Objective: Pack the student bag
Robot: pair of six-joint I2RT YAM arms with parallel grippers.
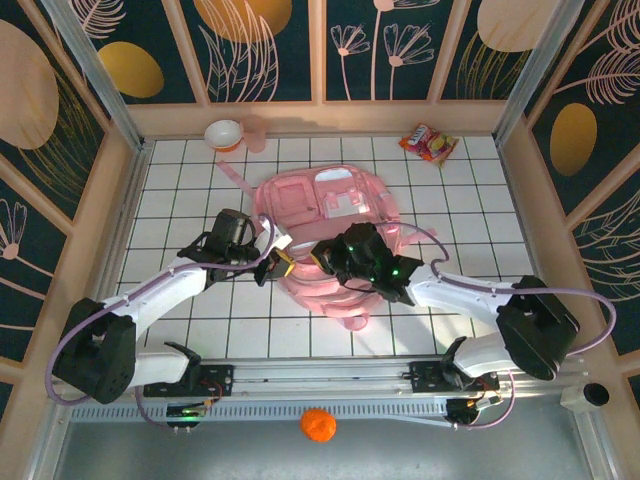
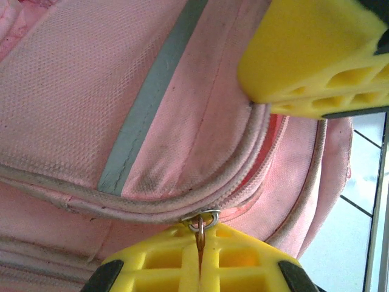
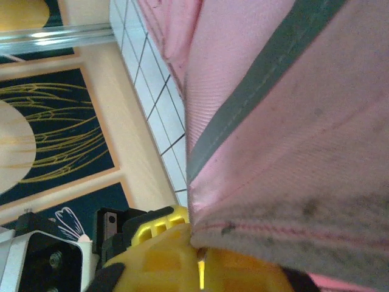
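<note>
**Clerk:** Item one?

**Me:** Student bag (image 1: 330, 215), count one. Pink, lying flat mid-bench (image 1: 180, 180), with its near end between my two arms.

**Clerk:** Grippers?

**Me:** Two. The left gripper (image 2: 237, 161) has its jaws closed at the bag's piped, zippered edge. The right gripper's finger (image 2: 316, 55) touches the piping. The zipper pull (image 2: 203, 220), count one, sits between the left gripper's closed fingertips. The right gripper (image 1: 322, 255) is at the same end. My wrist view gives two yellow fingers meeting under a fold of fabric, so it is closed, not spread.

**Clerk:** Loose stock?

**Me:** Bowl (image 1: 223, 133), one, at the far edge. Snack packet (image 1: 428, 143), one, far right and well apart from the bag. Orange ball (image 1: 318, 424), one, on the near ledge behind my bases.

**Clerk:** Risks?

**Me:** As I judge it:
- The pull is small and lies on one finger, so closing off-centre would pinch fabric instead of the pull.
- If the right side isn't holding the bag, tugging the zip would drag the whole soft bag.
- My grippers are close together and could collide.
</note>
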